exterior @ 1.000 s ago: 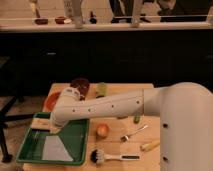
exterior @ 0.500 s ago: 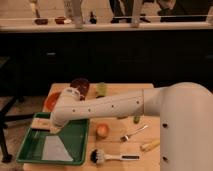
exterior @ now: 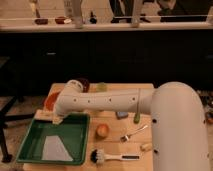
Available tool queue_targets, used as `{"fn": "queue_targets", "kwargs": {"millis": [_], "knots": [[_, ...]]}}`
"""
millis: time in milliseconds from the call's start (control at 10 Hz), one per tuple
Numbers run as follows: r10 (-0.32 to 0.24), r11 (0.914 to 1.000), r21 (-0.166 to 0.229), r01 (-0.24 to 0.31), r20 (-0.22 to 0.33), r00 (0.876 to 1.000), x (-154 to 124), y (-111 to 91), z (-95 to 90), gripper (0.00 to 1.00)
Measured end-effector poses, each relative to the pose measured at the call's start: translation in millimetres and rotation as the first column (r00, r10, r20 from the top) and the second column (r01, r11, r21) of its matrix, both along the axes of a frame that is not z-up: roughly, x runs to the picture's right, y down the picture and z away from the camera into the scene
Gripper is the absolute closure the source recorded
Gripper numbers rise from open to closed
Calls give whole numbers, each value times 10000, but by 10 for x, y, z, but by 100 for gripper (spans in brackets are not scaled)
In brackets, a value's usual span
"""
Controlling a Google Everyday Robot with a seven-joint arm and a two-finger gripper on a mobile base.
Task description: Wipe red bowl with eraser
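Observation:
The red bowl (exterior: 49,101) sits at the table's left edge, its right part hidden behind my white arm. A small tan block at my gripper's end moves with my arm, just in front of the bowl over the back left corner of the green tray (exterior: 30,145). My gripper (exterior: 56,119) points down at the tray's back edge, just in front of the bowl. The arm's end hides whether it holds the eraser.
A grey sheet (exterior: 54,148) lies in the tray. A maroon bowl (exterior: 83,83) and a green cup (exterior: 102,86) stand at the back. An orange fruit (exterior: 102,130), a fork (exterior: 134,133), a black brush (exterior: 106,157) and a blue-grey block (exterior: 121,115) lie on the wooden table.

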State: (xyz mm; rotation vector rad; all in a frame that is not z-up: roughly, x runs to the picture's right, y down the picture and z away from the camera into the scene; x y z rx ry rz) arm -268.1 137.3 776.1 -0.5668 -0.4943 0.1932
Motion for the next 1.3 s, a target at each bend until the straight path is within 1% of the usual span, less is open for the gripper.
{"fn": "queue_targets", "kwargs": {"millis": [400, 700, 1000, 1300], "knots": [[-112, 9999, 50, 111, 122, 9999, -191, -183, 173, 100], [-165, 9999, 43, 164, 118, 9998, -287, -334, 348, 100], [-96, 10000, -3, 96, 73, 9999, -312, -474, 530, 100], [6, 10000, -22, -6, -17, 10000, -261, -598, 658, 100]]}}
